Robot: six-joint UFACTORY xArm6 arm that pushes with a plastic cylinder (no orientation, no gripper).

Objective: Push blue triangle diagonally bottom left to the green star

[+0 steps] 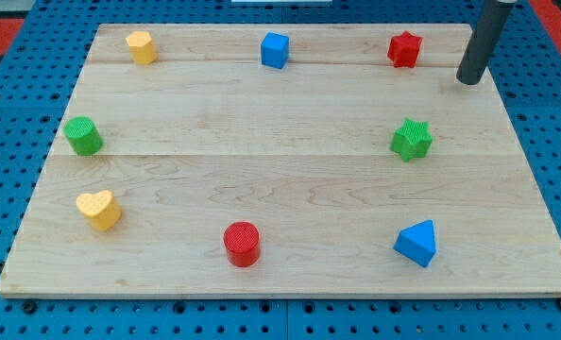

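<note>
The blue triangle (416,243) lies near the view's bottom right of the wooden board (290,179). The green star (412,140) sits straight above it, at the right-middle of the board, well apart from it. My tip (468,81) is at the view's top right, near the board's right edge. It is above and to the right of the green star and to the right of the red star (404,49). It touches no block and is far from the blue triangle.
A blue cube (275,50) and a yellow block (142,46) sit along the top. A green cylinder (84,136) and a yellow heart (99,209) sit at the left. A red cylinder (242,244) sits at the bottom middle.
</note>
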